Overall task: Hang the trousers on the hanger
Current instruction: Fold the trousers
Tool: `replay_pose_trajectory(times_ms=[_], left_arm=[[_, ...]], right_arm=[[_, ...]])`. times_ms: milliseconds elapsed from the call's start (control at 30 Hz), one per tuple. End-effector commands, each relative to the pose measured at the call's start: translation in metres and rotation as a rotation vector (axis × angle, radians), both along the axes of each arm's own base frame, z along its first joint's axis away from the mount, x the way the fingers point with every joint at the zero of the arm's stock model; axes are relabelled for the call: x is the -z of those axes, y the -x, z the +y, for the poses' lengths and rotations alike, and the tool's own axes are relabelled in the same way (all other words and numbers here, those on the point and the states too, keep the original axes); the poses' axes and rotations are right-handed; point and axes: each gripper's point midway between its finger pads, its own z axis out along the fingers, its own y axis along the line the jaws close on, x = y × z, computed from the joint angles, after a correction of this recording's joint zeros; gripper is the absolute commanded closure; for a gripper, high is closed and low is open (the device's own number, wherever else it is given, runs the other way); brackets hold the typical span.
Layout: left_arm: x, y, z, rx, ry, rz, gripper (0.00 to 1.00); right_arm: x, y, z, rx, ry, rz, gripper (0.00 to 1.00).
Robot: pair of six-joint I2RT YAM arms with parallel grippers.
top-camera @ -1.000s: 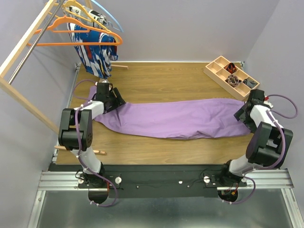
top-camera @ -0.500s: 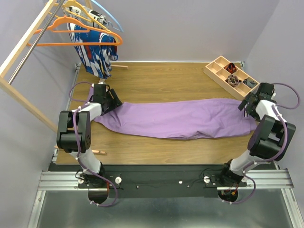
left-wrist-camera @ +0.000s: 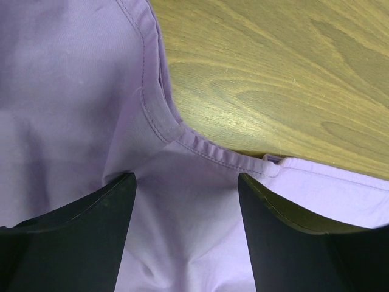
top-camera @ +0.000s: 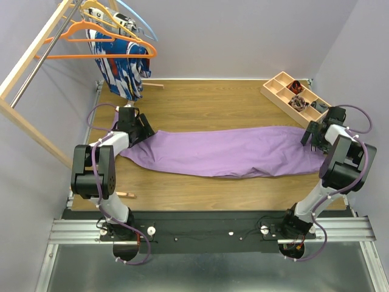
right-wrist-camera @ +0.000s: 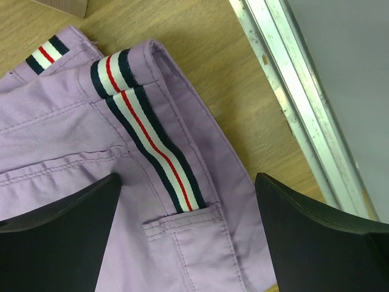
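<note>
The lilac trousers [top-camera: 231, 152] lie flat and stretched out across the wooden table, legs to the left and waistband to the right. My left gripper [top-camera: 143, 129] is open and low over the leg hems [left-wrist-camera: 73, 91], with cloth between its fingers [left-wrist-camera: 91, 237]. My right gripper [top-camera: 314, 135] is open just above the waistband end [right-wrist-camera: 61, 140], over the striped ribbon [right-wrist-camera: 152, 152] and a pocket seam. The bright orange hanger [top-camera: 91, 56] hangs on the rail at the top left, far from both grippers.
A blue, white and red patterned garment [top-camera: 124, 70], a paler yellow-orange hanger [top-camera: 100, 11] and a light blue hanger [top-camera: 143, 24] hang on the wooden rack [top-camera: 27, 67]. A compartment tray [top-camera: 282, 85] stands at the back right. A metal rail [right-wrist-camera: 292, 103] edges the table.
My right gripper has swung slightly toward the back and now sits over the waistband end. My left gripper has shifted slightly back and left at the hems. The trousers have barely moved.
</note>
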Motion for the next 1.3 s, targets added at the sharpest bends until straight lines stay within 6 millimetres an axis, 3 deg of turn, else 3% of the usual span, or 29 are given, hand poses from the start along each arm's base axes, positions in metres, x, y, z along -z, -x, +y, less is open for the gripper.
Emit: replay_pose_trajectory(times_ms=[0,167,367,533,667,867,967,1000,1167,1267], left_arm=[[-0.003,0.005,0.012,-0.020,-0.047,0.002,0.23],[-0.004,0.004,0.012,-0.020,-0.047,-0.002,0.23],[-0.011,0.001,0.014,-0.023,-0.058,-0.013,0.23],[-0.020,-0.005,0.014,-0.023,-0.062,-0.032,0.23],[-0.023,-0.008,0.014,-0.017,-0.060,-0.042,0.23],[-0.022,-0.011,0.012,0.001,-0.059,-0.040,0.23],[-0.023,-0.013,0.013,0.011,-0.072,-0.043,0.23],[-0.022,-0.014,0.014,0.009,-0.081,-0.040,0.23],[-0.031,-0.019,0.019,0.008,-0.113,-0.058,0.23],[-0.039,-0.022,0.020,0.009,-0.124,-0.078,0.23]], right_arm=[[0.001,0.000,-0.023,-0.034,0.081,0.040,0.00],[0.022,0.000,-0.016,-0.074,0.029,0.071,0.00],[0.029,0.003,-0.009,-0.103,-0.063,0.041,0.00],[0.035,0.001,0.013,-0.139,-0.261,-0.023,0.00],[0.040,0.008,0.021,-0.126,-0.314,0.002,0.00],[0.052,0.023,0.053,-0.124,-0.469,0.040,0.02],[0.051,0.024,0.061,-0.128,-0.506,0.050,0.13],[0.050,0.025,0.061,-0.129,-0.503,0.050,0.24],[0.046,0.025,0.069,-0.150,-0.498,0.053,0.48],[0.045,0.024,0.073,-0.158,-0.504,0.056,0.71]])
